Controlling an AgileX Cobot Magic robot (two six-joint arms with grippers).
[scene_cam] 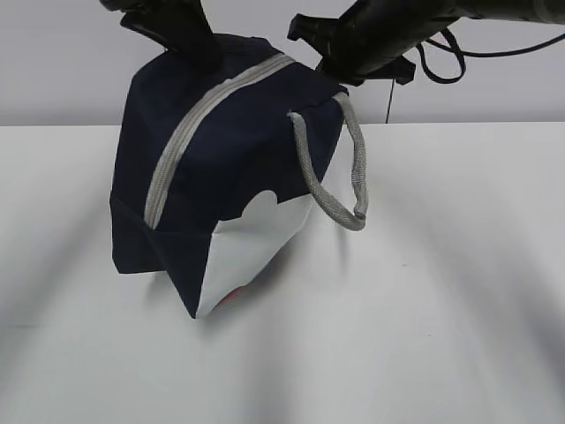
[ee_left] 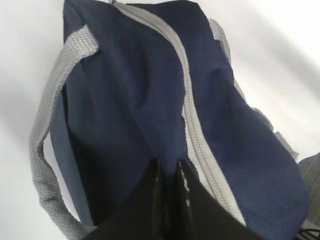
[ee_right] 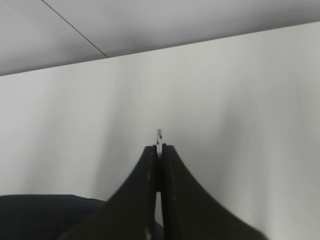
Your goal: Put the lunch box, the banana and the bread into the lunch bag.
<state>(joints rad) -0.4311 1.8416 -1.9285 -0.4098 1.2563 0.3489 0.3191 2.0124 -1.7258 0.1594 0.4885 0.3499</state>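
Desk point(scene_cam: 459, 291) is white, nothing loose visible on it. Lunch bag point(scene_cam: 231, 168) sits tilted on one corner, zipper point(scene_cam: 190, 132) looks fully run shut, grey handle point(scene_cam: 331, 168) hanging off the side. Lunch box, banana, bread not visible in any cam, prob. inside already, can't confirm.

Left gripper point(ee_left: 169, 167) is pinched onto navy fabric beside the zipper on top. Right gripper point(ee_right: 159, 149) has its jaws pressed together on a small metal tab, likely the zip pull, but view's too tight to be sure.

Risks: bag is propped by the grips, so letting go unevenly could tip it over. Tugging the pull further could drag the bag or snag fabric.
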